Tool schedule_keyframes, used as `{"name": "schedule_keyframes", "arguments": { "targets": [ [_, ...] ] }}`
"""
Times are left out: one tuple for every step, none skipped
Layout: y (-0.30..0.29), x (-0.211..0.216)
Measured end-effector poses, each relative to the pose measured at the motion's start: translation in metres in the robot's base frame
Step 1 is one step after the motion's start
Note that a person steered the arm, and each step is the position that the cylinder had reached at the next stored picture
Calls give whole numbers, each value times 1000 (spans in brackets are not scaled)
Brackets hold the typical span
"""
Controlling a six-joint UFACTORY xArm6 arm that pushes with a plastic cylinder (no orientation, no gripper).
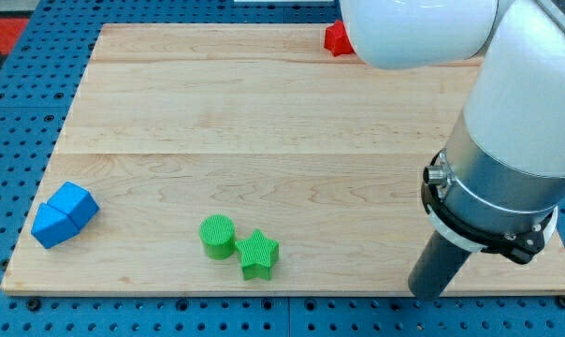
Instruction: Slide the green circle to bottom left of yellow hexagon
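Although the green circle [217, 235] sits plainly near the view's bottom, left of centre, the yellow hexagon I am meant to place it against is nowhere visible, possibly hidden behind my own white arm, which fills the view's upper right. Touching the circle on its lower right is a green star [258, 255], so any push from that side would carry both blocks together. Further off, two blue blocks [65, 213], a cube and a triangle, lie touching at the board's left edge, and a red block [337, 39] peeks out at the view's top beside my arm, too covered to name its shape. Across the wooden board [264, 122] the rest is bare. I have no jaws to open or close, only a rod, and my tip [427, 294] rests near the board's bottom edge at the view's right, well apart from the circle and touching nothing. To do this step well, I judge I should first find the hexagon, then come round so the circle lies between my tip and the target spot, keeping clear of the star. A contact through the circle's centre should keep it from spinning off sideways, and short, slow strokes would let me correct drift.
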State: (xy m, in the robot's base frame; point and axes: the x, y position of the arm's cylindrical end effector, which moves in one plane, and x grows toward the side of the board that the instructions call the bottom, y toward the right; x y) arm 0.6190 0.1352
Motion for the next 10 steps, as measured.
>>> {"name": "schedule_keyframes", "arguments": {
  "targets": [
    [-9,-1],
    [-17,0],
    [-28,-1],
    [-37,0],
    [-56,-1],
    [-92,-1],
    [-149,-15],
    [-189,-25],
    [-217,-36],
    [-251,-64]
  ]
}}
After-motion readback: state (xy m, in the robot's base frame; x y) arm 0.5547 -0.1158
